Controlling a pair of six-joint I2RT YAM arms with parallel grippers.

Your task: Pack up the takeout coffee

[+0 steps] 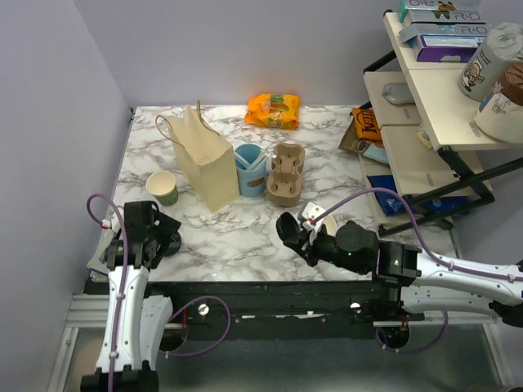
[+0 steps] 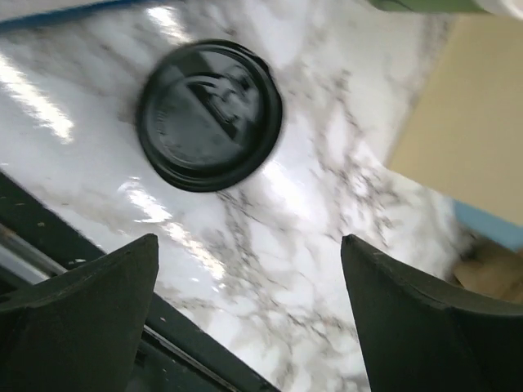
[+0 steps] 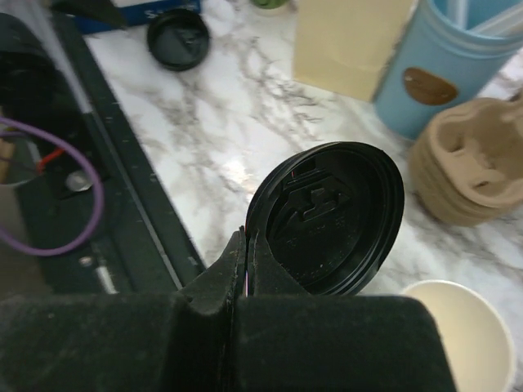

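My right gripper (image 1: 291,229) (image 3: 247,241) is shut on the rim of a round black lid (image 3: 327,220), held on edge above the table. An open paper cup with a pale cream inside (image 3: 462,331) stands just beside it, also seen in the top view (image 1: 327,222); its outside is hidden. No cup wears a lid. A second black lid (image 2: 209,114) (image 3: 177,37) lies flat on the marble ahead of my open, empty left gripper (image 1: 166,231) (image 2: 249,241). The tan paper bag (image 1: 204,159) stands upright at the back left.
A lidless green-and-white cup (image 1: 163,187) stands left of the bag. A light-blue cup (image 1: 251,169) and a cardboard cup carrier (image 1: 285,171) stand right of it. An orange snack bag (image 1: 274,109) lies at the back. A shelf rack (image 1: 441,98) stands on the right.
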